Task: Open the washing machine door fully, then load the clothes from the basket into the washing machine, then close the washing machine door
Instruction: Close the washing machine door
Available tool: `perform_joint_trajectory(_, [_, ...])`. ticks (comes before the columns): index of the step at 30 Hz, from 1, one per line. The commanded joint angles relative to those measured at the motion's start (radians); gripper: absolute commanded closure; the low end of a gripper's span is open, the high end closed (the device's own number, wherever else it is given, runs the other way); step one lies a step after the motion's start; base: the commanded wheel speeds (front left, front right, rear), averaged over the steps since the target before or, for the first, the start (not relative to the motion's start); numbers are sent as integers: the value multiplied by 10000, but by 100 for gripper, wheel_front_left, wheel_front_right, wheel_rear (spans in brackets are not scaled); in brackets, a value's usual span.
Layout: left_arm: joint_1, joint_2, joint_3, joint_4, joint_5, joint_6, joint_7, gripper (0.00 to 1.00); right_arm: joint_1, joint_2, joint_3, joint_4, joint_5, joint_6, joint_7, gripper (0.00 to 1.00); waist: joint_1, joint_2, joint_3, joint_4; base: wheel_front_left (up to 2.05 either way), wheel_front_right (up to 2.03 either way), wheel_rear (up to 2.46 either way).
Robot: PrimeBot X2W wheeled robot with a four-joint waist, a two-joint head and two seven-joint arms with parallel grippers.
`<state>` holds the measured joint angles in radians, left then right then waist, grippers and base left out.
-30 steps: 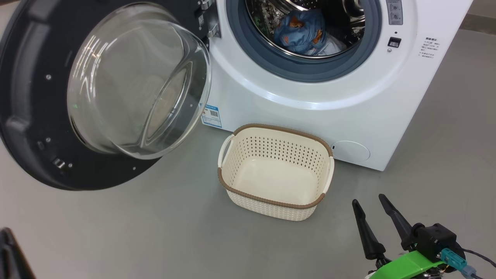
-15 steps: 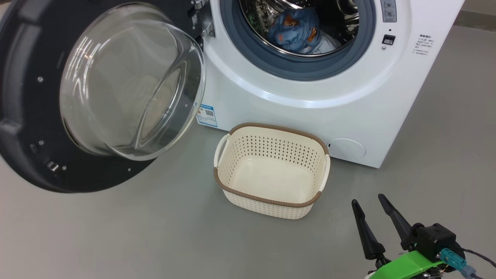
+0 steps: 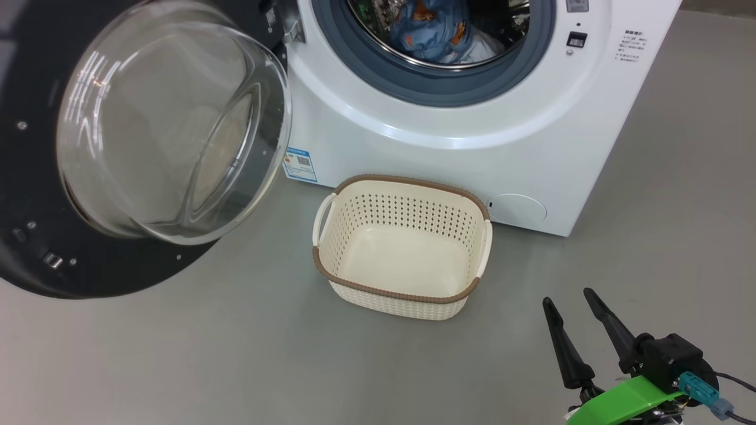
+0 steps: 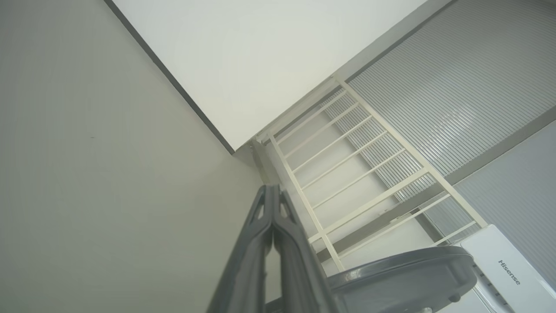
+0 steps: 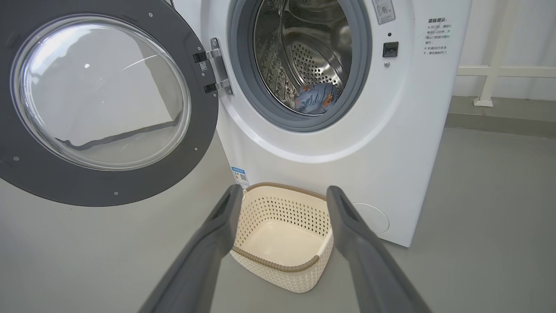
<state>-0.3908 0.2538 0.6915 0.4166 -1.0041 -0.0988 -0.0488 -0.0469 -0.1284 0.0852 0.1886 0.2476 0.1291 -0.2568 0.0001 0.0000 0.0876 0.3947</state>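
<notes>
Now the right gripper (image 3: 567, 296) holds its two fingers spread wide, gripping nothing, well above the grey floor (image 3: 236, 366). Ahead of it and a little to its left sits the one basket (image 3: 407, 179), empty, just in front of the single washing machine (image 3: 443, 159). Beyond the basket, inside the drum, the clothes (image 3: 425, 32) lie in one blue bundle; I cannot tell how many garments. The washing machine door (image 3: 35, 260) hangs wide open, far to this claw's left. The left gripper (image 4: 273, 188) has both fingers pressed together on nothing, pointing toward a white railing (image 4: 411, 152).
</notes>
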Motion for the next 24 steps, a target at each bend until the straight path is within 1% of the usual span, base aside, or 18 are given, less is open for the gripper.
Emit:
perform_joint_trajectory(1, [-423,762,266,73,-406,-148,347,100,-365,-126,255,-288,-64,16,-38,0,-1,0,128,-104,0,0,0])
perform_joint_trajectory(7, [-1190,1112,707,1062,-2109,-272,1435,100,-462,-277,247,-453,-84,16,98,0,-1,0,402,-240,0,0,0])
perform_joint_trajectory(10, [-1465,1334,865,1461,-2709,-288,1982,100,-519,-351,241,-568,-101,16,189,0,-1,0,541,-328,0,0,0])
perform_joint_trajectory(15, [-1714,1677,907,1908,-3049,-283,2481,100,-586,-456,205,-738,-128,16,320,0,-1,0,740,-448,0,0,0])
perform_joint_trajectory(19, [-1986,2017,790,2259,-3167,-123,2974,100,-642,-553,184,-937,-182,16,483,0,-1,0,973,-584,0,0,0])
perform_joint_trajectory(24, [-2279,2223,771,2541,-3334,-8,3281,100,-679,-668,117,-1161,-209,16,617,0,-1,0,1228,-717,0,0,0])
